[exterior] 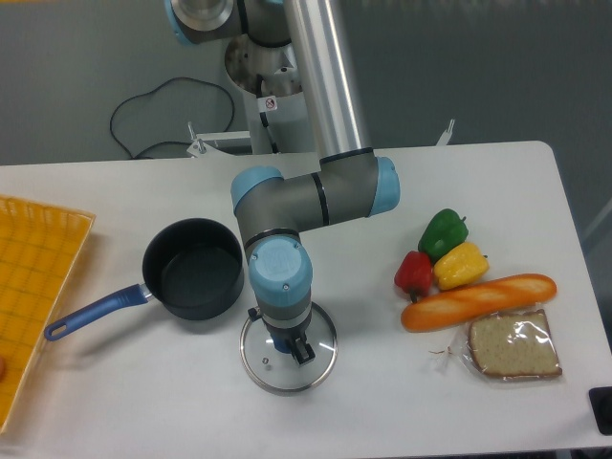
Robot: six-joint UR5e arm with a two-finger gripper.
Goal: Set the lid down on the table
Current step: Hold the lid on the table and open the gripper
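left: saucepan [193, 268] (near) | right: bare table [373, 382]

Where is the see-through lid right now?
The lid lies on the white table near the front edge, right of the saucepan, directly under the gripper.

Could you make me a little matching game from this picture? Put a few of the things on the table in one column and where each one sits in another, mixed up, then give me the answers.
Things:
1. lid
2. pot
3. loaf of bread
4. yellow tray

Places:
A. at the far left edge of the picture
B. just below the three peppers
C. flat on the table, under the robot's hand
D. left of the robot's arm, blue handle pointing left

Pairs: 1-C, 2-D, 3-B, 4-A
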